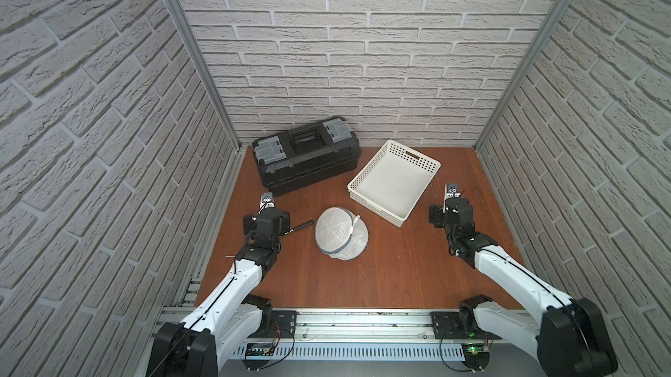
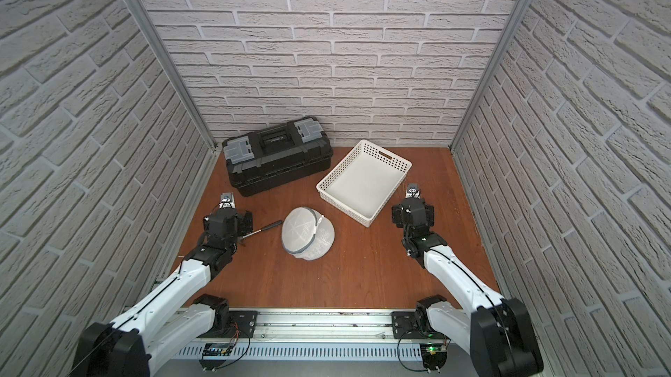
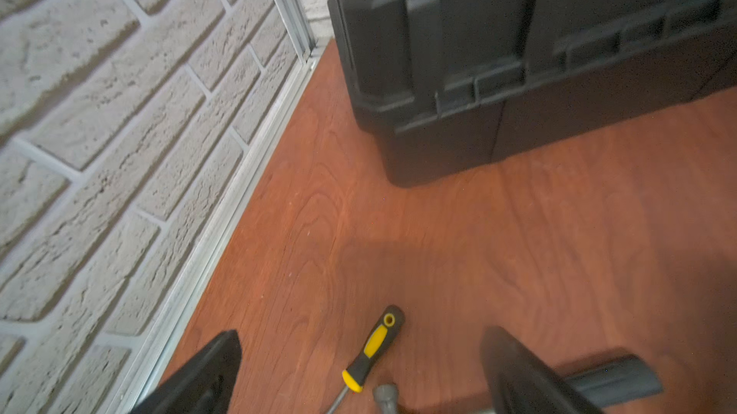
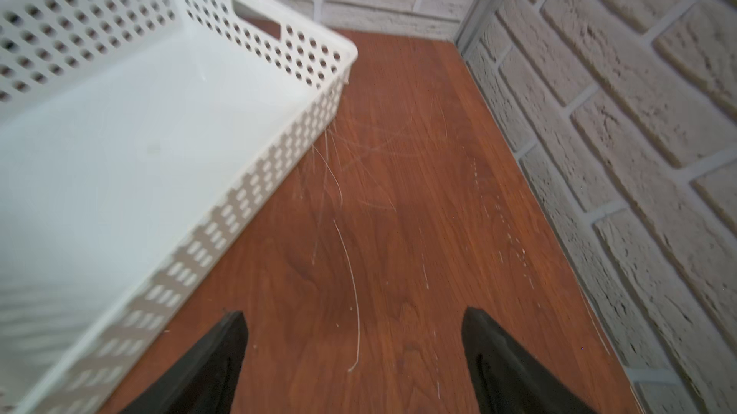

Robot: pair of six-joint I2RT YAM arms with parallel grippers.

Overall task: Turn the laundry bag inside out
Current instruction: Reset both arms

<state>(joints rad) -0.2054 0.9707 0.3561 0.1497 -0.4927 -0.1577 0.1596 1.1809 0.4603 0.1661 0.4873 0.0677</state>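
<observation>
Left pincer (image 3: 365,335) and right pincer (image 4: 355,312) both stand wide and empty over the tabletop (image 1: 399,266). Laundry bag (image 1: 341,235) lies mid-tabletop between them, untouched. White basket (image 1: 368,164) sits near it, black toolbox (image 1: 306,155) beyond by the rear wall.

Bare surface (image 1: 363,284) is lying open across the near edge. Farther back, the toolbox (image 1: 306,159) and the basket (image 1: 375,208) are blocking the way, leaving only a narrow lane between them. The laundry bag (image 1: 341,235) is sitting mid-surface. A dark-handled tool (image 1: 303,225) and a screwdriver (image 3: 373,348) are cluttering the strip on its left-arm side. A clear strip is running between the basket and the right wall (image 4: 638,153).
</observation>
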